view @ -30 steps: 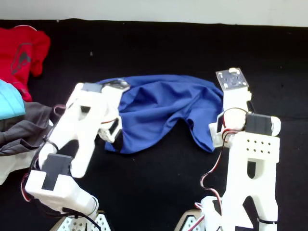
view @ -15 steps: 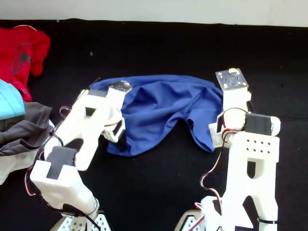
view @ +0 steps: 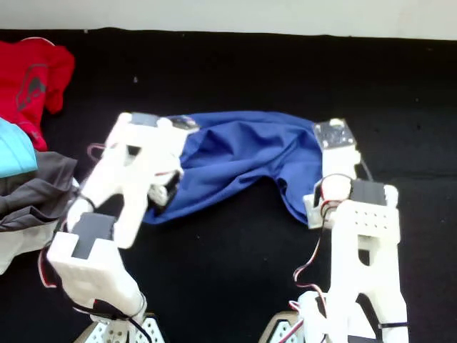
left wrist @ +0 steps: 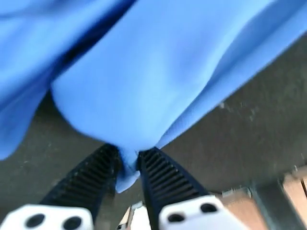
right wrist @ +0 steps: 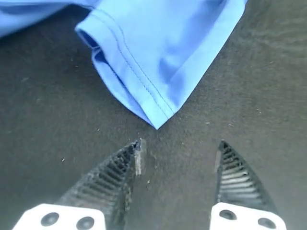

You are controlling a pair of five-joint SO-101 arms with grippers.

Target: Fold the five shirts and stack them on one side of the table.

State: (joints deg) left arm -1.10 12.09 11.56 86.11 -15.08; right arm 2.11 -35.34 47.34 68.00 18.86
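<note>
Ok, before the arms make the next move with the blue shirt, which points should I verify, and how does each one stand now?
1. Left tool shut on the blue shirt: ok, cloth is pinched between its fingers.
2. Right tool open for a grasp: ok.
3. Right tool holding the shirt: not ok; the sleeve corner lies on the table just ahead of it, untouched.
4. Shirt spread flat: not ok; the high view shows it bunched and creased.
5. Other shirts out of the way: ok; the red shirt and grey shirt lie apart at the table's side.
</note>
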